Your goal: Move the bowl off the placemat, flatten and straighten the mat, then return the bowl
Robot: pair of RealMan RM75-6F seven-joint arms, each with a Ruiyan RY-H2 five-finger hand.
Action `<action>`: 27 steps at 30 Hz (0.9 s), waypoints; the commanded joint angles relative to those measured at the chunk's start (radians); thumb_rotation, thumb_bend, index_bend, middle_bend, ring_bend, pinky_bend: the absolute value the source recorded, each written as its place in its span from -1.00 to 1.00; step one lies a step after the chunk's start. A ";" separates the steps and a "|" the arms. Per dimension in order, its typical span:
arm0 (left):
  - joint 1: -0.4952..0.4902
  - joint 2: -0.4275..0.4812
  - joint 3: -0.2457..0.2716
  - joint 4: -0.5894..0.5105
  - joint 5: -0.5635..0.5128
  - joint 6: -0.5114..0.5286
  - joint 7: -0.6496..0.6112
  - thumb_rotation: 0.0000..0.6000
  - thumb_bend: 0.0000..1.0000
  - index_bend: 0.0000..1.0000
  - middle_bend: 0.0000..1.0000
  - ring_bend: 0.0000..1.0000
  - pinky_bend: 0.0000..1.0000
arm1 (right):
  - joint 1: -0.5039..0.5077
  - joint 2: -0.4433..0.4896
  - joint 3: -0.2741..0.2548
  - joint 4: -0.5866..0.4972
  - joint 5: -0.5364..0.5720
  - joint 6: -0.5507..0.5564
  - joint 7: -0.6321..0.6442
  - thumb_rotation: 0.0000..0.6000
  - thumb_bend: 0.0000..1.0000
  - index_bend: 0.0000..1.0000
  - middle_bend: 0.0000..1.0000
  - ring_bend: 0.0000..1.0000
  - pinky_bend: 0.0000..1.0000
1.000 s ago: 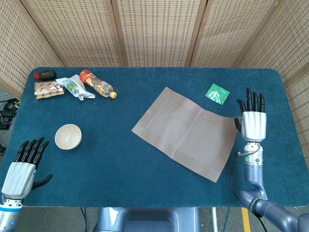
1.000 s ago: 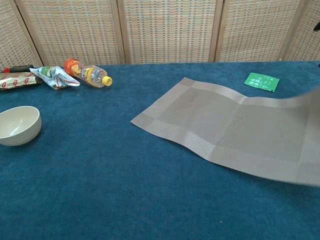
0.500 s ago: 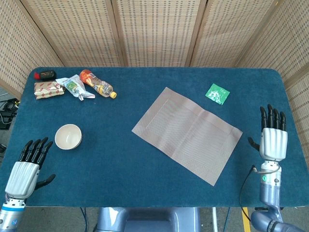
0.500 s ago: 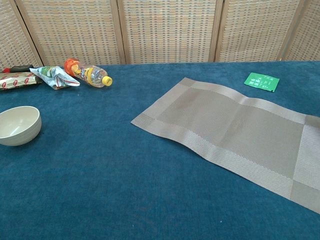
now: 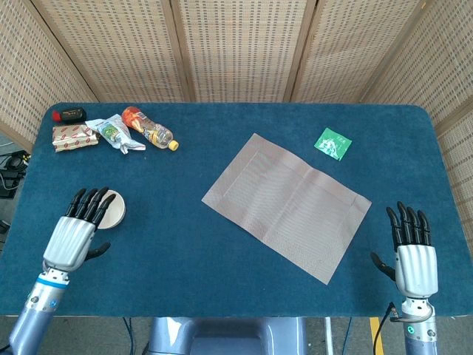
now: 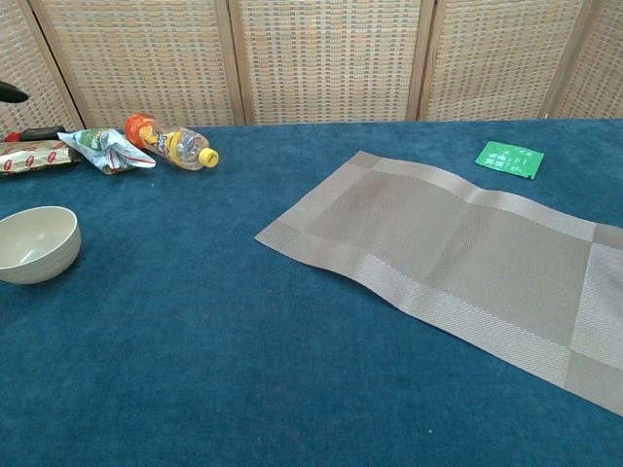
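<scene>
The grey woven placemat lies flat on the blue table, turned at an angle; in the chest view the placemat fills the right half. A cream bowl sits off the mat at the left, also seen as the bowl in the chest view. My left hand hovers over the bowl's near-left side with fingers spread, covering part of it and holding nothing. By the table's near right edge my right hand is open, fingers straight, apart from the mat.
A plastic bottle, a crumpled wrapper, a snack pack and a small dark red-tipped object lie at the far left. A green packet lies beyond the mat at the right. Woven screens stand behind the table.
My right hand let go of the mat's right edge and drew back to the near edge; the mat settled flat. My left hand moved forward over the bowl.
</scene>
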 commanded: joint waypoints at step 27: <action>-0.594 -0.579 -0.233 0.484 -0.469 -0.424 0.499 1.00 -0.98 -0.98 -1.00 -1.00 -1.00 | 0.004 0.046 0.059 0.058 0.018 -0.028 0.200 1.00 -0.51 -0.95 -1.00 -1.00 -1.00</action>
